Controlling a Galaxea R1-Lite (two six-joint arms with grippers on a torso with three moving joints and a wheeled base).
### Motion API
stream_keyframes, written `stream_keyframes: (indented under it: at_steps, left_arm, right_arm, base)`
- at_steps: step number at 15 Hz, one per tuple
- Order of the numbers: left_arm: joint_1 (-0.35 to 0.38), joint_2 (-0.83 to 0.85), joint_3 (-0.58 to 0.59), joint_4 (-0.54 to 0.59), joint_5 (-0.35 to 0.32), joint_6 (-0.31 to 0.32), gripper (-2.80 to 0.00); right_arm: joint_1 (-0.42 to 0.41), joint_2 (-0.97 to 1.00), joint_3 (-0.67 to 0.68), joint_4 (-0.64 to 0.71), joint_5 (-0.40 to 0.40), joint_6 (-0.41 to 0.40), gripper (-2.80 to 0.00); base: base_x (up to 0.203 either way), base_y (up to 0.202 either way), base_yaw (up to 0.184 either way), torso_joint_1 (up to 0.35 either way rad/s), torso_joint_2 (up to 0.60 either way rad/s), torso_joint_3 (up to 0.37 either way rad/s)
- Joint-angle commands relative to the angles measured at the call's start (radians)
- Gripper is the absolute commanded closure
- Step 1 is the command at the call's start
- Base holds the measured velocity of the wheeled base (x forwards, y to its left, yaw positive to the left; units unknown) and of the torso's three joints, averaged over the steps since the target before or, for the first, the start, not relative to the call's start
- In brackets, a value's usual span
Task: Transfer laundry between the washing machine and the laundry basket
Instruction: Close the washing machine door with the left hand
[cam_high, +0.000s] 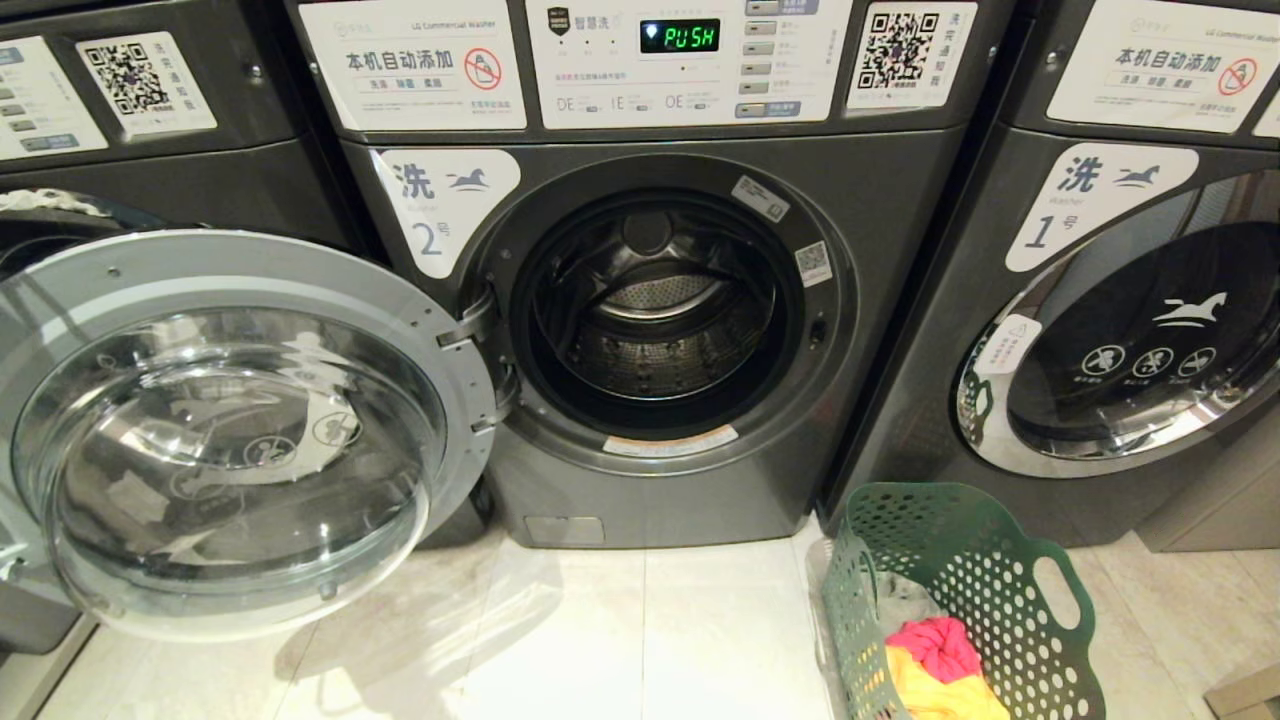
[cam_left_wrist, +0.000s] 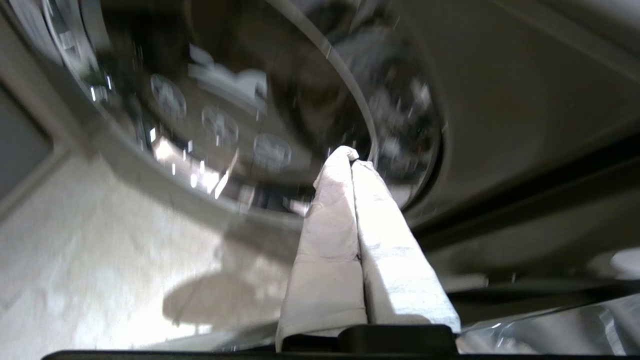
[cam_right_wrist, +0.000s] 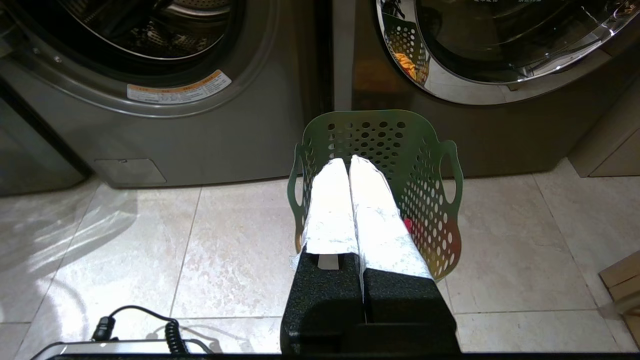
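1. Laundry (cam_high: 935, 665), pink-red and yellow-orange, is lying in the green laundry basket (cam_high: 985, 570) on the floor beside washing machine 2 (cam_high: 660, 310), whose door (cam_high: 230, 430) is standing open.
2. Left gripper (cam_left_wrist: 352, 155) is pressing its fingers together, empty, near a glass door.
3. Right gripper (cam_right_wrist: 348, 161) is hanging closed and empty over the basket.

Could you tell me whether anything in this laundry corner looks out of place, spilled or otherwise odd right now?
Nothing stands out. The washing machine has its door swung wide open and its drum looks empty. The laundry lies inside the upright laundry basket on the floor, with nothing spilled on the tiles.
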Motion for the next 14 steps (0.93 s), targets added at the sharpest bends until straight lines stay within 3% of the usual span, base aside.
stream_keyframes:
  at_steps: [1,10,14]
  left_arm:
    - [-0.002,0.019,-0.008,0.109,-0.021,0.017,0.00]
    - [-0.005,-0.052,-0.007,0.357,-0.027,0.018,0.00]
    - [-0.013,-0.143,-0.007,0.574,-0.026,0.019,0.00]
  right_arm:
    - [0.000,0.001,0.000,0.000,0.000,0.000,0.00]
    - [0.000,0.000,0.000,-0.001,0.000,-0.004,0.00]
    - [0.000,0.000,0.000,-0.002,0.000,-0.001,0.00]
  base:
    - [0.000,0.000,0.000,0.000,0.00,0.000]
    - [0.000,0.000,0.000,0.000,0.00,0.000]
    - [0.000,0.000,0.000,0.000,0.00,0.000]
